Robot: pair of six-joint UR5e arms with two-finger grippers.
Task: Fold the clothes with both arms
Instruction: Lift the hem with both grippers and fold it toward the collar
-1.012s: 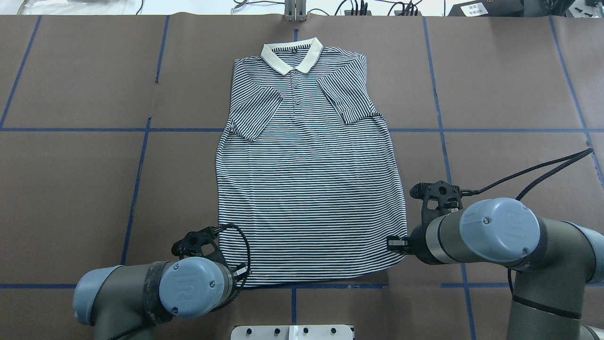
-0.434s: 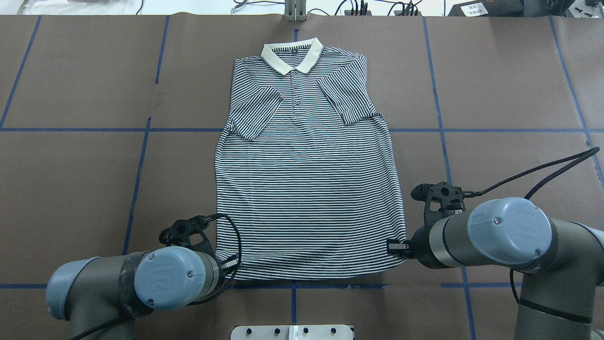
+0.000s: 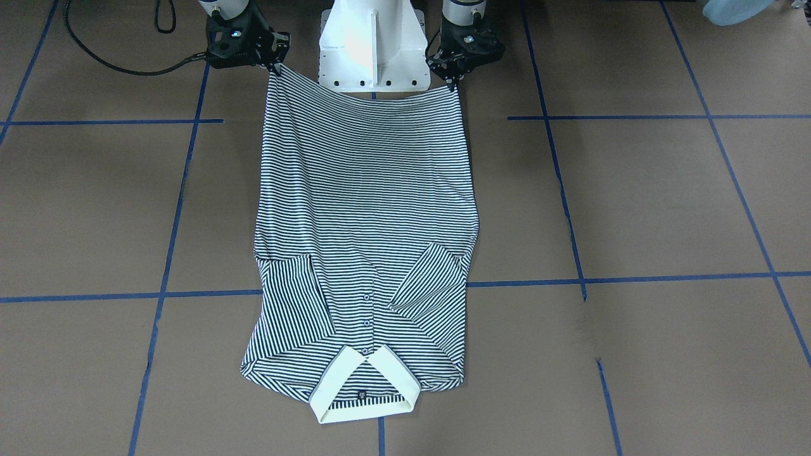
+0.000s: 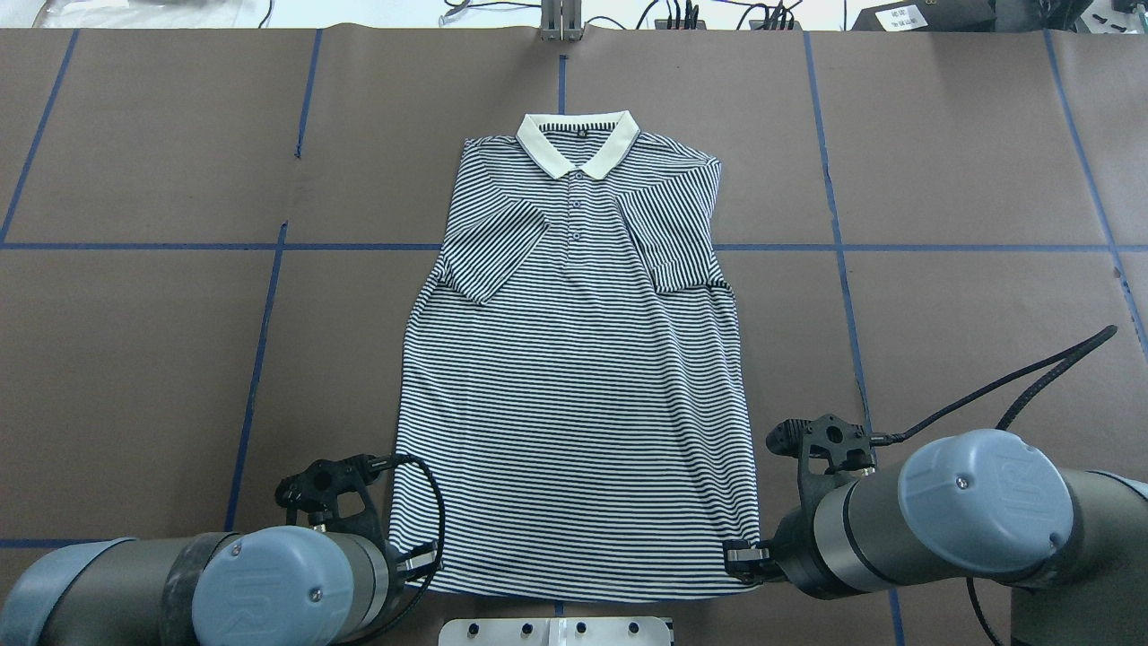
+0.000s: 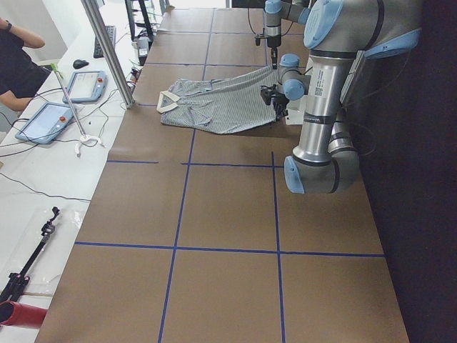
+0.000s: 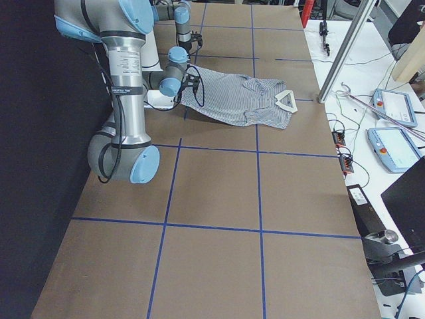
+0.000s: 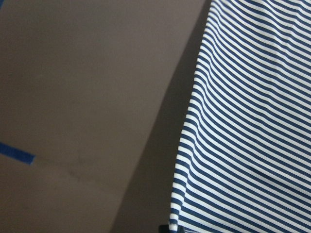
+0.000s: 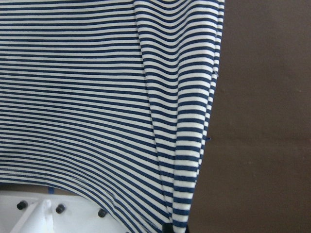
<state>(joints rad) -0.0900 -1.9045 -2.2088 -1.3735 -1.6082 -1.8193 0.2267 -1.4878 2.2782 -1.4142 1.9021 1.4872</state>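
The striped polo shirt (image 4: 574, 404) lies face up on the brown table with its cream collar (image 4: 578, 144) at the far end and both sleeves folded inward. It also shows in the front view (image 3: 367, 190). My left gripper (image 4: 417, 561) is shut on the near left hem corner; in the front view it (image 3: 455, 82) is at the right. My right gripper (image 4: 744, 558) is shut on the near right hem corner, also seen in the front view (image 3: 274, 66). The hem hangs stretched between them, raised off the table. The wrist views show striped cloth (image 7: 252, 121) (image 8: 97, 97) running down to the fingers.
The white pedestal base (image 3: 374, 44) stands just behind the raised hem. Blue tape lines (image 4: 260, 341) cross the brown table cover. A metal post (image 4: 560, 22) stands at the far edge. A black cable (image 3: 127, 66) lies near the right arm. Tablets (image 5: 86, 84) lie on the side bench.
Both arms have drawn back toward the robot's base with the hem corners. The whole shirt has slid nearer, and the collar has moved toward me.
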